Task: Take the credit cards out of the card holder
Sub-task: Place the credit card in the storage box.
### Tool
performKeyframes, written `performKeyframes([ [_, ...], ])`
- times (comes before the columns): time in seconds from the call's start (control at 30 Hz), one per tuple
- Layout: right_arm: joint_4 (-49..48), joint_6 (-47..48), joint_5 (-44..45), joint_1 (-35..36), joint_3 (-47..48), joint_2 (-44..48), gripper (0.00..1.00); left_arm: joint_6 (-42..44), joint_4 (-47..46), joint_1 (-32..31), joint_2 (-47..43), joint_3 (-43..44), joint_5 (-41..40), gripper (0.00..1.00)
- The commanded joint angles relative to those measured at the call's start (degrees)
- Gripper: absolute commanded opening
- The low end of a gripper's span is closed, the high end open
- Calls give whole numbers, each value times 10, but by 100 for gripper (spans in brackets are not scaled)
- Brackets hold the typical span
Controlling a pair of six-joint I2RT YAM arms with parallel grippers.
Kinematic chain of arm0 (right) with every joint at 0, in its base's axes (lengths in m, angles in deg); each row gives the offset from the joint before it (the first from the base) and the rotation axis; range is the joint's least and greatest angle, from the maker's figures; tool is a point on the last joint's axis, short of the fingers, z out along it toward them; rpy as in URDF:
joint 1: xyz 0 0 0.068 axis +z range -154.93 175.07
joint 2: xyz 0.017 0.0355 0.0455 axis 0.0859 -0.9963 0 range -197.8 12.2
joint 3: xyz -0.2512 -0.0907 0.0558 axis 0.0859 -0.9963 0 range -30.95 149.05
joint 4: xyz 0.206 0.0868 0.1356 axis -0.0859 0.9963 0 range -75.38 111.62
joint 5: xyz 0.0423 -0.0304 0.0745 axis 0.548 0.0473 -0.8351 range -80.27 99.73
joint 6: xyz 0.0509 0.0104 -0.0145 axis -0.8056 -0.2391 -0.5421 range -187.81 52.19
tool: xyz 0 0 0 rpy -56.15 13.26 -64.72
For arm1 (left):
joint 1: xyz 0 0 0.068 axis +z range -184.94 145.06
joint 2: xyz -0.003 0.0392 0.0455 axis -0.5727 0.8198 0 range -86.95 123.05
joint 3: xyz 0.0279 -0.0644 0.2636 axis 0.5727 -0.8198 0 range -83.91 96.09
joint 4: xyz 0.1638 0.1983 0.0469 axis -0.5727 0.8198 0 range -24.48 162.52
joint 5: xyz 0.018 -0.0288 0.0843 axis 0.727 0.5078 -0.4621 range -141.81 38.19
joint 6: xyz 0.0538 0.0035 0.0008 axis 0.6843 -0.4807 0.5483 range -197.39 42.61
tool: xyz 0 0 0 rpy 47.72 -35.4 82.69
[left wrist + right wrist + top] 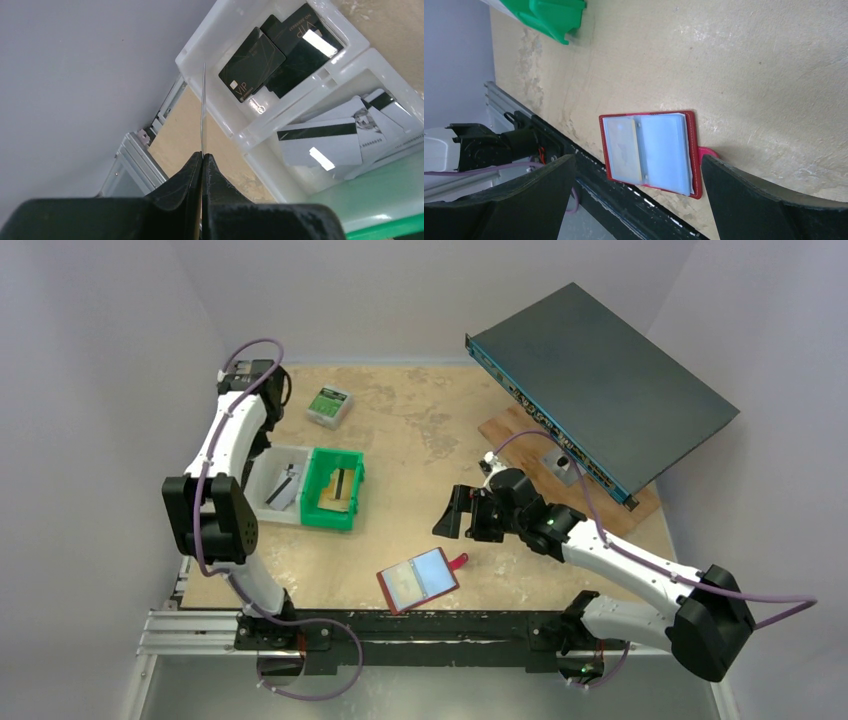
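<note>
The red card holder [418,580] lies open near the table's front edge, its pale blue pockets up and its snap tab pointing right. In the right wrist view the card holder [649,150] sits below and between the spread fingers of my right gripper [638,165]. That right gripper [455,512] hovers open, up and to the right of the holder, holding nothing. My left gripper [202,156] is shut on a thin credit card [203,110] seen edge-on, above a white bin [220,120]. In the overhead view the left gripper [282,390] is at the far left.
The white bin [262,472] holds black VIP cards [252,62] in one compartment and white striped cards [325,140] in the other. A green bin [335,488] adjoins it. A green-and-white box [328,405] lies behind. A tilted dark flat device [600,390] rests on a wooden board [515,430].
</note>
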Motion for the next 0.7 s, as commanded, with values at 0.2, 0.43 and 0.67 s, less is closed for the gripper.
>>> performKeyframes([
  [0.2, 19, 25, -11, 0, 44, 0, 99, 43, -36, 62, 91, 40, 47, 0],
  [0.43, 19, 33, -12, 0, 47, -5, 99, 43, -39, 84, 129, 54, 89, 0],
  [0.67, 14, 38, -17, 0, 48, -20, 99, 30, -27, 90, 112, 55, 107, 38],
])
